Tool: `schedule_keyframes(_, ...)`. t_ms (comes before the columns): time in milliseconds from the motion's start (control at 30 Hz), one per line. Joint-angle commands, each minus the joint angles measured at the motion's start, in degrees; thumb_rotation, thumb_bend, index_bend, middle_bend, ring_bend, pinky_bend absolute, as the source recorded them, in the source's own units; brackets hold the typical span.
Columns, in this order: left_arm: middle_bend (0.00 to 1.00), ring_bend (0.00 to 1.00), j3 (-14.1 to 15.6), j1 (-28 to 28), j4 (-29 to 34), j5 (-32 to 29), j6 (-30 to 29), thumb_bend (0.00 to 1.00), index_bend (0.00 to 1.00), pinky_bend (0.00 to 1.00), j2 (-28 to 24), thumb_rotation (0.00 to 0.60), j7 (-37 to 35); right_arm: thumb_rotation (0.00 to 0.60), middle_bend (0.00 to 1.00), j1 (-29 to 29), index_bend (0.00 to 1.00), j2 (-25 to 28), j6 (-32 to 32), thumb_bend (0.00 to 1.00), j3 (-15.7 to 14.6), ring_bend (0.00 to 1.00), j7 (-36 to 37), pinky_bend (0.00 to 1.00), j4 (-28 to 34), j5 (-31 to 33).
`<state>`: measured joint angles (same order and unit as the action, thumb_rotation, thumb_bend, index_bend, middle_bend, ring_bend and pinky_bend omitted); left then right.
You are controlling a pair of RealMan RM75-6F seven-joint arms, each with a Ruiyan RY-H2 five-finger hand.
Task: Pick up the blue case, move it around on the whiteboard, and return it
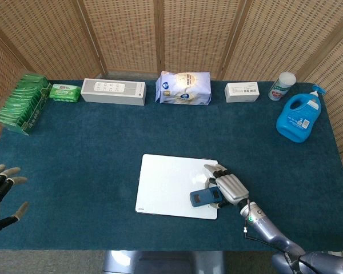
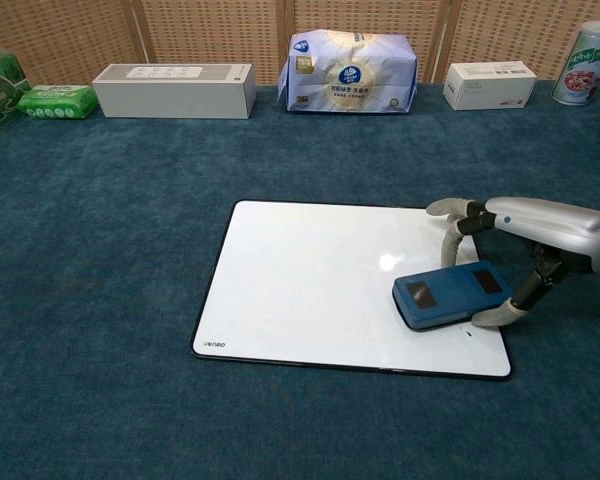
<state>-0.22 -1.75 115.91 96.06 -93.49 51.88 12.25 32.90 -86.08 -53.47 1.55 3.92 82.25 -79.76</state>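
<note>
Right hand (image 2: 525,245) fingers grip the blue case (image 2: 452,295) on the whiteboard (image 2: 310,280) — left hand (image 1: 0,191) fingers spread wide.

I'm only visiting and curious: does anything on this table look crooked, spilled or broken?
Nothing looks spilled or broken. The blue case lies at a slant near the whiteboard corner, but the right hand is holding it there. The back-row items stand tidy.

Blue case (image 2: 450,295) lies flat on whiteboard's (image 2: 300,280) right edge.
</note>
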Motion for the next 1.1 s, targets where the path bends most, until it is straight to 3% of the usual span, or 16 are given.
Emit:
schedule_keyframes(33, 0.26, 0.16, 0.07, -0.15, 0.16, 0.11, -0.18, 0.32, 0.35, 0.00, -0.04, 0.600, 0.27, 0.600, 0.01, 1.20, 0.78, -0.57, 0.85, 0.17, 1.29, 0.00, 1.47, 0.00, -1.80, -0.23)
schedule_keyframes(367, 0.26, 0.15, 0.11, -0.43, 0.49, 0.28, -0.53, 0.32, 0.35, 0.00, -0.18, 0.600, 0.67, 0.600, 0.02, 3.40, 0.78, -0.94, 2.74, 0.17, 3.41, 0.00, 3.73, 0.00, -4.59, 0.24)
schedule_keyframes(667, 0.26, 0.15, 0.10, -0.31, 0.44, 0.45, -0.30, 0.32, 0.35, 0.00, -0.13, 0.600, 0.62, 0.600, 0.02, 2.13, 0.79, -0.99, 2.26, 0.17, 1.99, 0.00, 4.22, 0.00, -4.92, 0.30)
schedule_keyframes(1100, 0.26, 0.15, -0.15, 0.11, -0.14, 0.34, 0.10, 0.32, 0.35, 0.00, 0.10, 0.600, -0.03, 0.600, 0.03, -2.82, 0.78, 1.94, -1.92, 0.17, -1.61, 0.00, 0.39, 0.00, 2.07, 0.37)
